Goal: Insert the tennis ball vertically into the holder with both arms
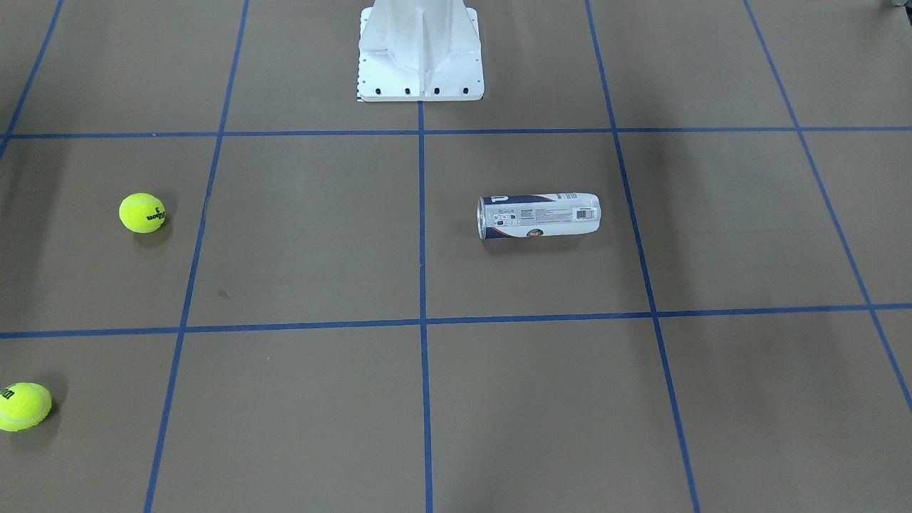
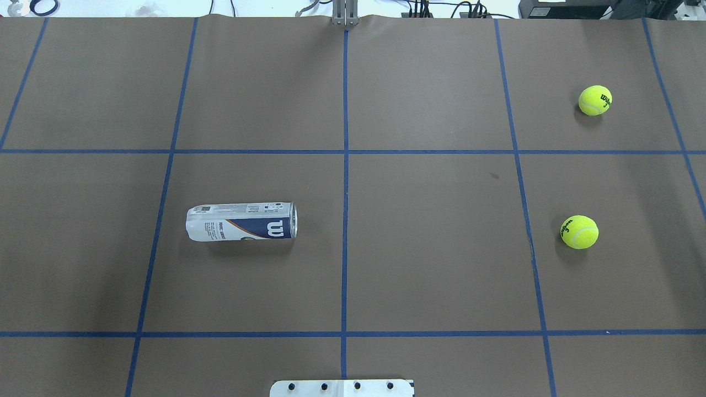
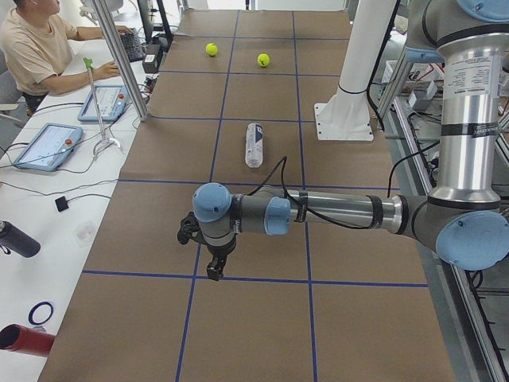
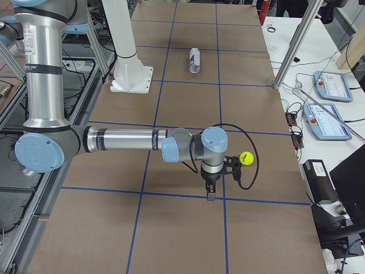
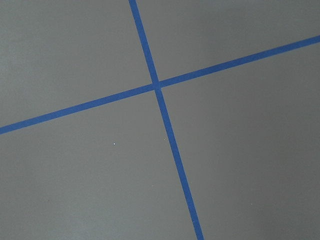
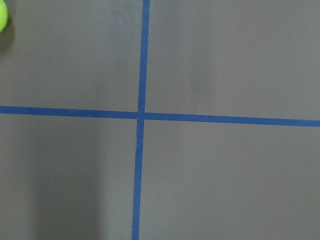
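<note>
Holder (image 2: 241, 221) flat, white-and-navy label.

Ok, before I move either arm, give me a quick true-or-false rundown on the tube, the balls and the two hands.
1. The tennis-ball tube lies on its side. True.
2. The nearer ball and the farther ball both sit on the robot's right half of the table. True.
3. One ball touches the tube. False: both lie well apart from it.
4. The left hand grips the tube. False: it hangs over bare table, and the tube lies alone.
5. The right hand holds a ball. False: both balls rest on the table.
</note>
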Controlling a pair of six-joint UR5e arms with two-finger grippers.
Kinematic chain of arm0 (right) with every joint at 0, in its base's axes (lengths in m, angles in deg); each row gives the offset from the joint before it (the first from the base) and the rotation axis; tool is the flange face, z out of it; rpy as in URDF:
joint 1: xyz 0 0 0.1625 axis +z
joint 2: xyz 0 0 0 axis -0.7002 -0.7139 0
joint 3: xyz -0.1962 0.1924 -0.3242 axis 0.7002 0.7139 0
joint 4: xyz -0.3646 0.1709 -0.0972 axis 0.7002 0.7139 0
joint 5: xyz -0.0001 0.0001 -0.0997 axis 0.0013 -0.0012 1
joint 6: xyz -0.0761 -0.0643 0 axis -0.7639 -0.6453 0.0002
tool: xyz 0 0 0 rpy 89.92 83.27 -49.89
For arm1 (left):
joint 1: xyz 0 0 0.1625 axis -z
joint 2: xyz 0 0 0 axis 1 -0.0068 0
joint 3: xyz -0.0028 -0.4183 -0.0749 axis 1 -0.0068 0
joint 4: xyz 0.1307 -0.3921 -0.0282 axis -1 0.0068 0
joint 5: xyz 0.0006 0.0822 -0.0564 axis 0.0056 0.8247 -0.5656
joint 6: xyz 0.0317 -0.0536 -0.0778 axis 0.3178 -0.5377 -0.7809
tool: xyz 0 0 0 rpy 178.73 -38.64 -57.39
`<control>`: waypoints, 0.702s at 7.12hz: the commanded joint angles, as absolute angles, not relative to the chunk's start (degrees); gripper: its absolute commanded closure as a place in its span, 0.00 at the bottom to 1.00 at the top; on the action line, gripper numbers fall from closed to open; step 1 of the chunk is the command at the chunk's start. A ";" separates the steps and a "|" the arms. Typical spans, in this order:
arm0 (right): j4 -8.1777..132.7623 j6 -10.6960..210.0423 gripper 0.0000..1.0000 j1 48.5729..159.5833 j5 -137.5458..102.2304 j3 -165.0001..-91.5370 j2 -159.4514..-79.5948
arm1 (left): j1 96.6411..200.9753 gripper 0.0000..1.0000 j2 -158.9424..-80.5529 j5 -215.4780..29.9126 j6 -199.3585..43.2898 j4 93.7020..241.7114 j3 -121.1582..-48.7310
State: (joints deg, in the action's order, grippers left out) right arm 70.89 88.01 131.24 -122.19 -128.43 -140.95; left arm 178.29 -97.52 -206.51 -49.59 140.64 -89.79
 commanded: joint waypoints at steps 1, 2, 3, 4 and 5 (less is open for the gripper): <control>70.89 88.01 0.01 131.19 -122.52 -128.44 -140.95 | 178.38 0.01 -97.43 -206.60 -49.68 140.64 -89.95; 70.63 88.09 0.01 131.19 -122.69 -128.44 -140.95 | 178.38 0.01 -97.43 -206.51 -49.68 140.64 -90.56; 70.71 88.01 0.01 131.19 -122.78 -128.96 -140.95 | 178.38 0.01 -97.34 -206.43 -49.59 140.64 -91.35; 70.62 87.92 0.01 129.98 -123.04 -128.96 -140.86 | 178.38 0.01 -97.34 -206.43 -49.59 140.64 -91.36; 70.45 87.92 0.01 129.53 -123.04 -128.96 -140.77 | 178.38 0.00 -97.43 -206.51 -49.59 140.64 -91.44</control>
State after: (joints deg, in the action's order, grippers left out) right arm 70.61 87.96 130.27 -122.93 -128.90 -140.86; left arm 178.38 -97.38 -206.46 -49.60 140.64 -91.26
